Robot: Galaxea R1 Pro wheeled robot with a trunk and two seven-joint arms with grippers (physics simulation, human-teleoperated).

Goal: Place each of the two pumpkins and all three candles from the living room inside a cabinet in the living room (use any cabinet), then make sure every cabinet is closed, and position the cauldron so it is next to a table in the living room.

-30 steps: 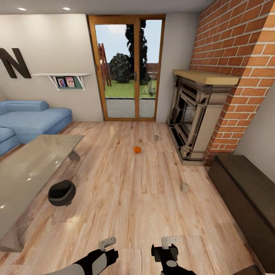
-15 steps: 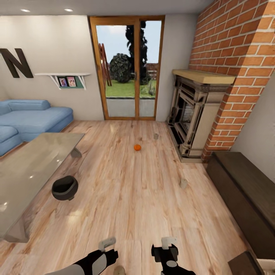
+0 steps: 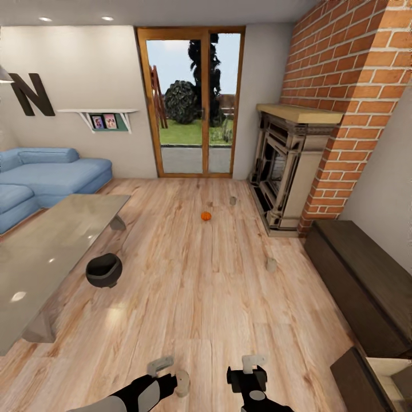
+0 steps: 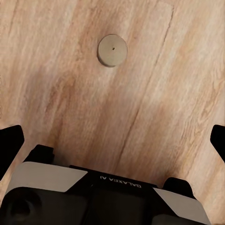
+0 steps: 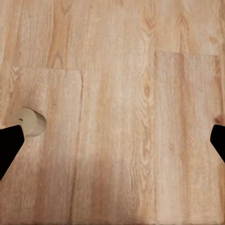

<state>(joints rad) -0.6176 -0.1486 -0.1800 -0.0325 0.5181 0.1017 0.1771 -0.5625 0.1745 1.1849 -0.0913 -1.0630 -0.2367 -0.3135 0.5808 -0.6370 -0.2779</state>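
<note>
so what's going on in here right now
A two-armed robot stands on the living room's wood floor with both grippers open and empty. A candle sits on the floor by the left gripper. Two more candles and a pumpkin lie farther off, the cauldron sits beside the glass table, and one cabinet drawer is open.

1. A blue sofa (image 3: 48, 174) sits against the far left wall.
2. A white wall shelf (image 3: 100, 116) holds small framed photos, beside a big dark letter N (image 3: 32, 93).
3. Wood-framed glass doors (image 3: 191, 100) show a garden — grass, bushes.
4. An ornate stone fireplace (image 3: 286, 171) stands at the foot of the red brick chimney (image 3: 349, 86).
5. Light plank floor (image 3: 206, 297) runs throughout — bare wood.
</note>
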